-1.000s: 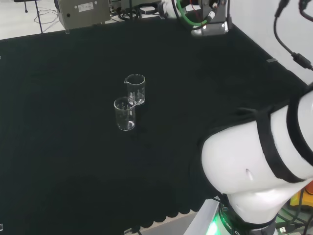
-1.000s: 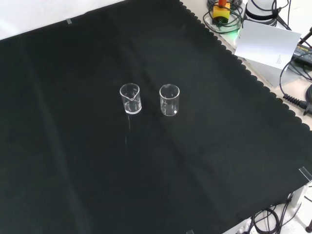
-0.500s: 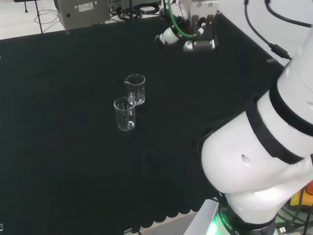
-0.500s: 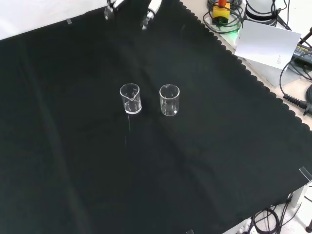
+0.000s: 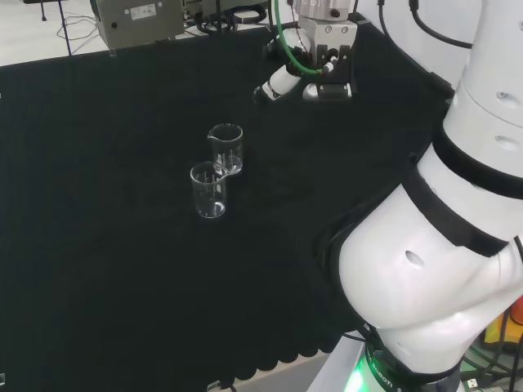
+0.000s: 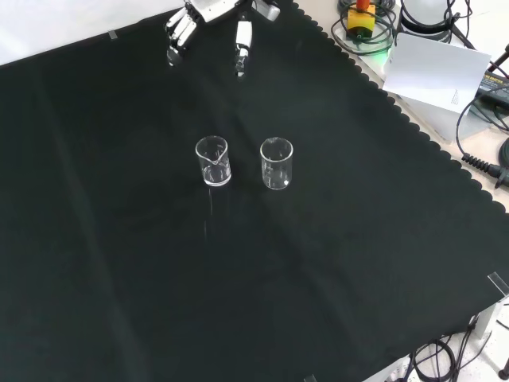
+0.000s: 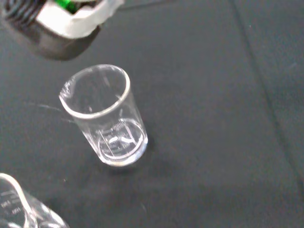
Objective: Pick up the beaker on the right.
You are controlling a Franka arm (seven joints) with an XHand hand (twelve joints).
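Two clear empty glass beakers stand upright side by side mid-cloth. In the front view the left beaker [image 6: 213, 161] shows a spout and the right beaker [image 6: 276, 164] stands a short gap away. In the head view they are the farther beaker [image 5: 226, 147] and the nearer beaker [image 5: 208, 189]. The hand [image 6: 208, 9] hangs above the cloth at the front view's top, open, fingers spread and pointing down, holding nothing. In the head view the hand [image 5: 276, 83] is right of and beyond the beakers. The wrist view has one beaker [image 7: 107, 116] close, another's rim [image 7: 16, 206] at a corner, and part of the hand [image 7: 71, 21].
A grey box [image 5: 139, 20] and cables lie past the cloth's far edge in the head view. The arm's white links [image 5: 433, 245] fill the head view's right. A white card [image 6: 441, 72] and a yellow and red button [image 6: 362, 16] sit off the cloth's scalloped edge.
The hand has come down and in from the cloth's edge toward the beakers, with more of it in the front view. The arm's links have swung. The beakers have not moved.
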